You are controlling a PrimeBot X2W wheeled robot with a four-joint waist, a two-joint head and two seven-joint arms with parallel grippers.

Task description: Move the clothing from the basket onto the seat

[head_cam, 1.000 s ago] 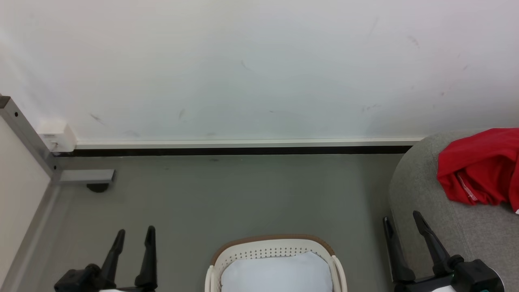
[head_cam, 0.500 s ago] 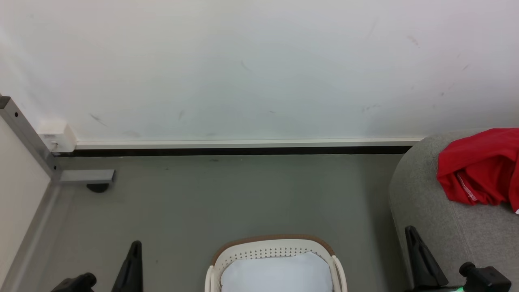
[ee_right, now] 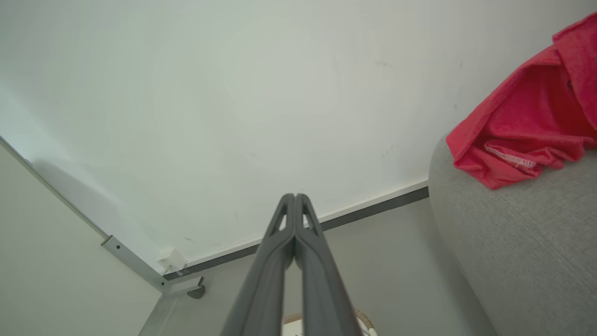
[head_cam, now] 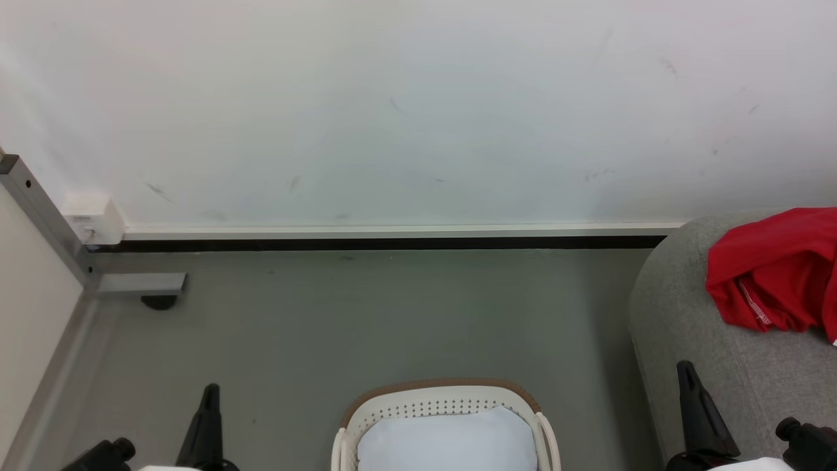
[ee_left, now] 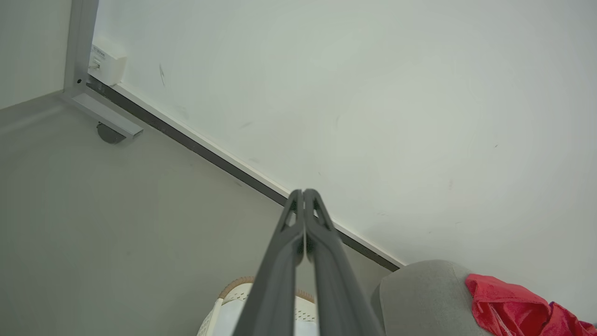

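**Both grippers shut and empty; red clothing on the seat, right arm nearer**

Head view: the basket (head_cam: 435, 386) is at bottom centre, cut off by the lower edge. It sits between my left gripper (head_cam: 210, 392) at lower left and my right gripper (head_cam: 686, 371) at lower right. Each has its fingers pressed together with nothing between them. The clothing (head_cam: 778, 268) is a bunched red heap at the right edge, lying on the seat (head_cam: 686, 307). It is up and right of my right gripper and well apart from the left one, so the right arm is nearer to seat and heap. The basket looks about equally near both. It has a white perforated plastic wall and a tan rim, with its rounded end toward the wall (head_cam: 418, 104). Inside is a smooth pale surface (head_cam: 444, 438); I cannot tell whether that is cloth or the basket's bottom. No red in the part I see. The floor (head_cam: 366, 314) is matte grey.

Left wrist view: my dark fingers meet at the tips, closed on nothing. The basket rim peeks out at the bottom beside them. The seat's rounded corner and the red heap are at lower right.

Right wrist view: fingers likewise shut, empty. The seat takes the right side, coarse woven grey. The heap at upper right is soft and folded, and a narrow white-patterned strip slants along its lower fold.

My guess: any further pick means opening the jaws first, then reaching down and inward to the basket.
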